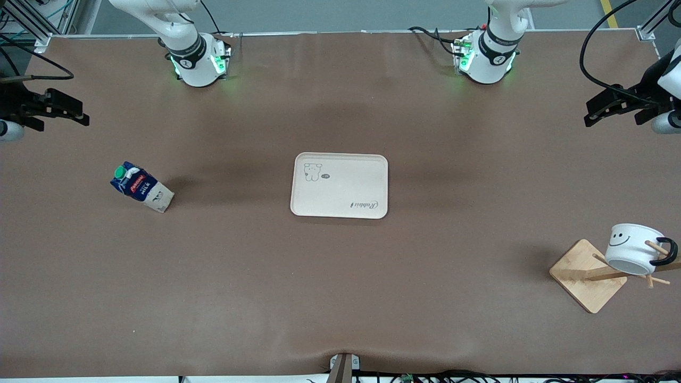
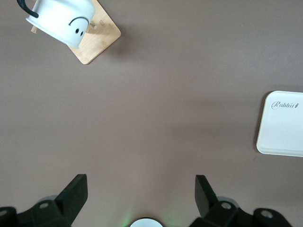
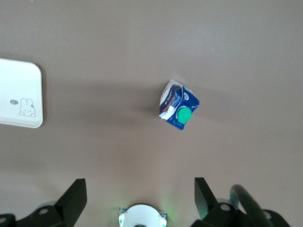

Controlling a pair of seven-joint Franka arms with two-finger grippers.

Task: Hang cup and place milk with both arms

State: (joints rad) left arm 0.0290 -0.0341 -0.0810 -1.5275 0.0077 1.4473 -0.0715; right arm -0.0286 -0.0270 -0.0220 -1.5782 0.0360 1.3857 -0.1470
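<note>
The white cup [image 1: 632,248] with the smiley face hangs tilted by its black handle on a peg of a wooden rack [image 1: 582,274] at the left arm's end of the table, near the front camera. It also shows in the left wrist view [image 2: 59,21]. The dark-blue milk carton [image 1: 141,186] with a green cap stands on the table toward the right arm's end, and shows in the right wrist view [image 3: 177,111]. My left gripper [image 1: 589,114] is open and empty in the air [image 2: 141,189]. My right gripper [image 1: 84,116] is open and empty in the air [image 3: 140,191].
A cream tray [image 1: 340,186] with a rabbit drawing lies at the table's middle, with nothing on it. It shows in the left wrist view [image 2: 281,125] and the right wrist view [image 3: 19,78]. Both arm bases stand along the table edge farthest from the front camera.
</note>
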